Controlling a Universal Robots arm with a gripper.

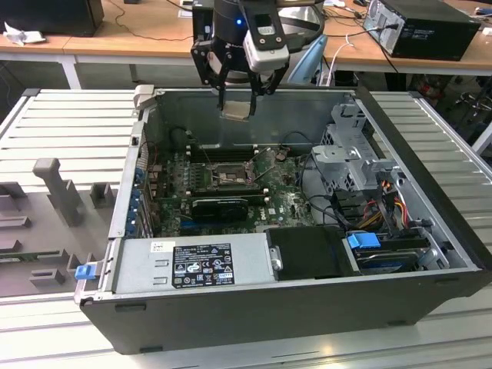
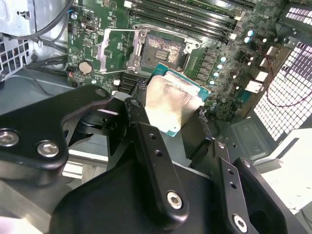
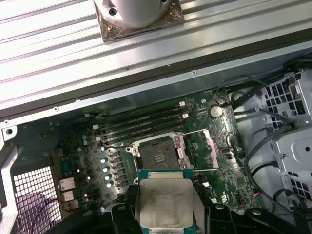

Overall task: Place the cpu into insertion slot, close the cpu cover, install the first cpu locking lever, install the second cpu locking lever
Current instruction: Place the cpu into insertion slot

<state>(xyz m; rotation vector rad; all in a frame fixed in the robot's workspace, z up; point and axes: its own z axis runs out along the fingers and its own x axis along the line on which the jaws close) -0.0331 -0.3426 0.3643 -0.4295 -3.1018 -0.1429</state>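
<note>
My gripper (image 1: 235,98) hangs above the open computer case, shut on the cpu (image 1: 235,108), a small flat square chip. In both wrist views the cpu (image 2: 170,100) (image 3: 165,202) shows its silver-grey top with a green edge between the black fingers (image 2: 146,141). Below it, on the green board, lies the insertion slot (image 1: 229,178) (image 2: 163,47) (image 3: 157,155), a dark square socket with nothing in it. The cpu cover (image 2: 118,48) (image 3: 200,148) is swung open beside the slot, with the board visible through its window. The cpu is well above the slot and apart from it.
Long black memory slots (image 1: 223,152) run behind the socket and a black graphics card (image 1: 219,206) lies in front of it. A power supply (image 1: 192,265) fills the case's near side. A drive cage (image 1: 354,154) and cables stand on the exterior view's right. Grey fixtures (image 1: 54,192) sit outside the case.
</note>
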